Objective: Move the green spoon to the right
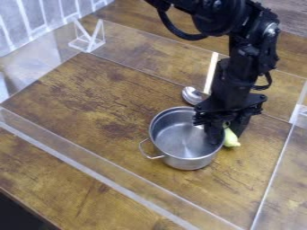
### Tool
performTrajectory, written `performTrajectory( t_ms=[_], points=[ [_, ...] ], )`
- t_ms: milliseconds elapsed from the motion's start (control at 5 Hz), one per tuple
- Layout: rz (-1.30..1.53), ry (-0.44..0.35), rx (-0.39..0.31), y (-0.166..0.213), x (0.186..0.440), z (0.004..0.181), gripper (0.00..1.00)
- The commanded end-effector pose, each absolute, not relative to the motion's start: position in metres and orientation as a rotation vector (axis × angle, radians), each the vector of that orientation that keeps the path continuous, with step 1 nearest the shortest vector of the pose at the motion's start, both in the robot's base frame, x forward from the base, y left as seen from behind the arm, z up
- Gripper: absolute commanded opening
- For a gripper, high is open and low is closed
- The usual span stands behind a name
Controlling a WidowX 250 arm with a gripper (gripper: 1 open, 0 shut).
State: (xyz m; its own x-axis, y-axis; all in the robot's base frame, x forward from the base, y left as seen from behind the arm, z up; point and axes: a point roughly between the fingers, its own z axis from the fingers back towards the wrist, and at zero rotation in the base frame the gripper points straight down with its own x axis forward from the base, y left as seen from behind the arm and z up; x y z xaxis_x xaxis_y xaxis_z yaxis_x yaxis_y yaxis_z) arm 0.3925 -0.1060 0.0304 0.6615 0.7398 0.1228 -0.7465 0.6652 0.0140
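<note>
Single black robot arm reaches in from the top of the view, gripper (224, 131) pointing straight down. The fingertips sit at the right rim of the steel pot (182, 143), directly over the upper end of the green spoon (231, 137). The dark fingers cover that end of the spoon; whether they are clamped on it or merely beside it cannot be told from this angle.

The green spoon lies on the wooden table (84, 99) just right of the pot, touching or nearly touching its wall, only its lower pale yellow-green end showing below the gripper.

A silver metal spoon (192, 93) rests behind the pot, bowl toward the left, handle rising toward the arm. Clear acrylic barrier (72, 171) borders the work area.
</note>
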Motion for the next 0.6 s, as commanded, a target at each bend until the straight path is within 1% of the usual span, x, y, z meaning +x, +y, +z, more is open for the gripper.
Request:
performTrajectory(
  t_ms=[0, 400],
  points=[
    [0.861, -0.134, 0.015, -0.1127, 0.4062, 0.0563, 0.00],
    [0.961, -0.094, 0.001, -0.1181, 0.4072, 0.0658, 0.00]
  ],
)
